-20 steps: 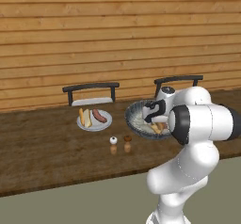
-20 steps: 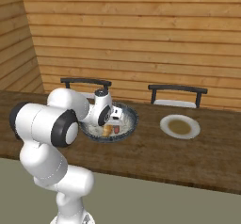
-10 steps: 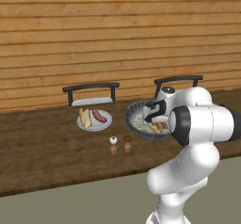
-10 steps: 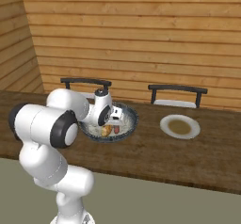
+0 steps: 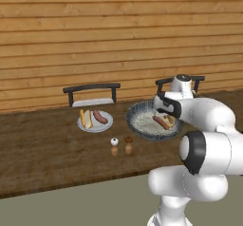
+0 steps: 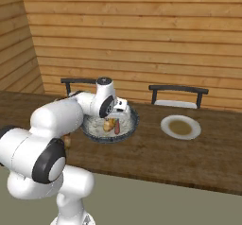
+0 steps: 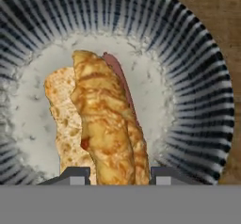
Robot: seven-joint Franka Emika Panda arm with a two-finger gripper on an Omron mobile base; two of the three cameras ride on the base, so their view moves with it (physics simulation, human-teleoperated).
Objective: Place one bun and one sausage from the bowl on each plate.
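**Claw closed on a bun, low over the bowl**

Hand view: the claw (image 7: 115, 175) sits low over the bowl (image 7: 197, 77), its two dark tips hard against either side of the golden bun (image 7: 106, 124) at bottom centre. Reads as a grip on the bun, taken near its lower end. Bun lifted; it is off the pale speckled floor of the bowl.

A reddish sausage (image 7: 117, 75) lies along the bun's right side, below it, mostly hidden behind it. To the bun's left, a paler crumbly piece (image 7: 61, 105), maybe the bun's cut face or a second bun; cannot tell which.

Handling, as judged: bun is light and soft, will dent under a hard squeeze. An end grip may let it droop or swing; a hold nearer the middle would carry steadier. Sausage is firmer, smooth, likely to roll or slip.

Left base view: left plate (image 5: 105, 124) at centre left already carries one bun and one sausage. Two small shakers (image 5: 121, 145) stand on the wooden surface (image 5: 42, 158) below it.

Right base view: second plate (image 6: 181, 127) at centre right, well apart from the bowl, shows a brownish centre only.

Hard to see: the base views hide the tips behind the wrist; the hand view cuts off the bun's lower end.
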